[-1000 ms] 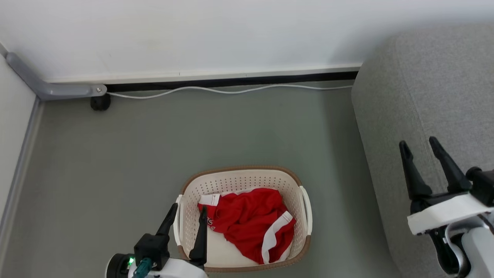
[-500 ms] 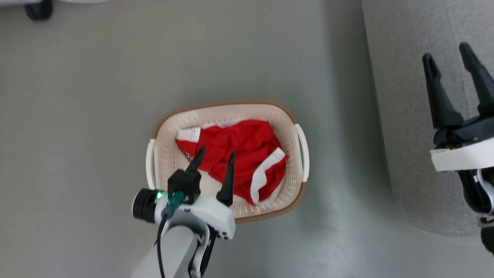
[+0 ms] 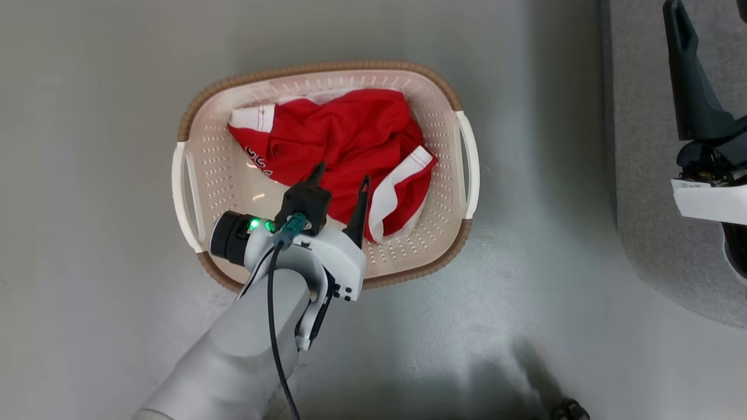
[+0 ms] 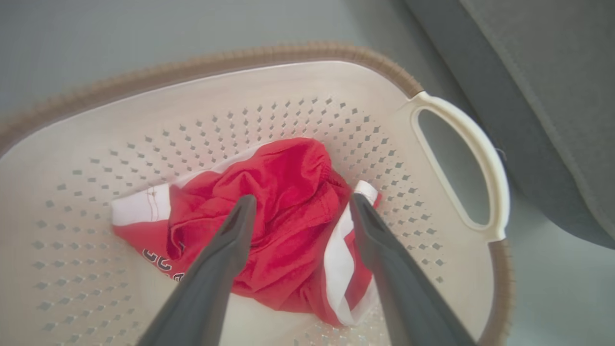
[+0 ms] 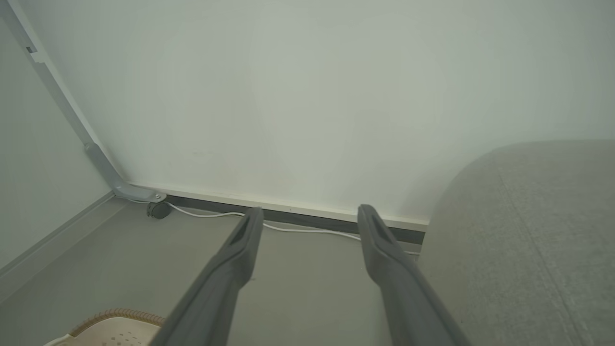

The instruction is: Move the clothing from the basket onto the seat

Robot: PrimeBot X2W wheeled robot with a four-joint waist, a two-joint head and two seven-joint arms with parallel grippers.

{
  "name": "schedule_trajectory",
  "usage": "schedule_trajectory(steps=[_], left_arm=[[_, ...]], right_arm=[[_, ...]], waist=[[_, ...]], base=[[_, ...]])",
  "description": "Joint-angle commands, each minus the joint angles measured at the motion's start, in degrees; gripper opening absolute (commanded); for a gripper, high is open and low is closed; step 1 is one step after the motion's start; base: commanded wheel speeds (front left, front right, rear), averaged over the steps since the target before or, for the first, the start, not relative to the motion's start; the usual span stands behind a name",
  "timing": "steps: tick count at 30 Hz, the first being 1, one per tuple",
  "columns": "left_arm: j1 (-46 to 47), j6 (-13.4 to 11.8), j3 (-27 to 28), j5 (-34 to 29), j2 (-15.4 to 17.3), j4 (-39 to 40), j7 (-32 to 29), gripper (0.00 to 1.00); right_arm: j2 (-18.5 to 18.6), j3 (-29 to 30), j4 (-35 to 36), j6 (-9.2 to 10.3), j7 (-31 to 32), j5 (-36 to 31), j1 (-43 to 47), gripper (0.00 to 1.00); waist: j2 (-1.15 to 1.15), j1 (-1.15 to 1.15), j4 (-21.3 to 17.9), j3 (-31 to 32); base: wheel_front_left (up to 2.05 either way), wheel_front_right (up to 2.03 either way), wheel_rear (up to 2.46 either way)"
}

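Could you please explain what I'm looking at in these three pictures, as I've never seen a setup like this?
This is a wheeled robot with two arms, each ending in a two-fingered gripper. The head view looks down from its head: a basket stands on the grey floor with red clothing crumpled inside, and the grey seat is on the right. The left wrist view looks along the left gripper, whose fingers are open over the clothing and hold nothing. The right wrist view looks along the right gripper, open and empty, pointing towards a wall with a white cable at its foot.
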State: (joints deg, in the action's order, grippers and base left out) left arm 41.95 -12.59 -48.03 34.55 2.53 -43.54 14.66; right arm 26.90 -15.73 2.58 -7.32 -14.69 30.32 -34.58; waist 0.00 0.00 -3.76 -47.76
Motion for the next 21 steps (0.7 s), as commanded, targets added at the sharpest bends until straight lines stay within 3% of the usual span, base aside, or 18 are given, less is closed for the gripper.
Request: schedule_trajectory(steps=[1,11,21], left_arm=[[0.7,0.4,-0.1,0.9,0.3,-0.6,0.3,1.00],[10.3,2.2,-13.2,6.9,0.3,-12.1,-0.9,1.00],[17.6,1.2,-21.2,10.3,0.3,-17.8,-4.7,1.00]], right_arm=[[0.9,-0.8,1.9,-0.17,-0.3,0.6,0.7,1.00],[1.5,-1.1,4.6,-0.17,-0.3,1.0,-1.1,1.00],[0.7,-1.4,6.0,-0.17,-0.3,1.3,-2.5,1.00]], waist=[[0.00,0.00,-0.5,-2.0],[0.00,0.00,-2.3,-6.8],[0.00,0.00,-5.0,-10.2]], base=[[0.00,0.00,0.00],[0.00,0.00,0.00],[0.00,0.00,0.00]])
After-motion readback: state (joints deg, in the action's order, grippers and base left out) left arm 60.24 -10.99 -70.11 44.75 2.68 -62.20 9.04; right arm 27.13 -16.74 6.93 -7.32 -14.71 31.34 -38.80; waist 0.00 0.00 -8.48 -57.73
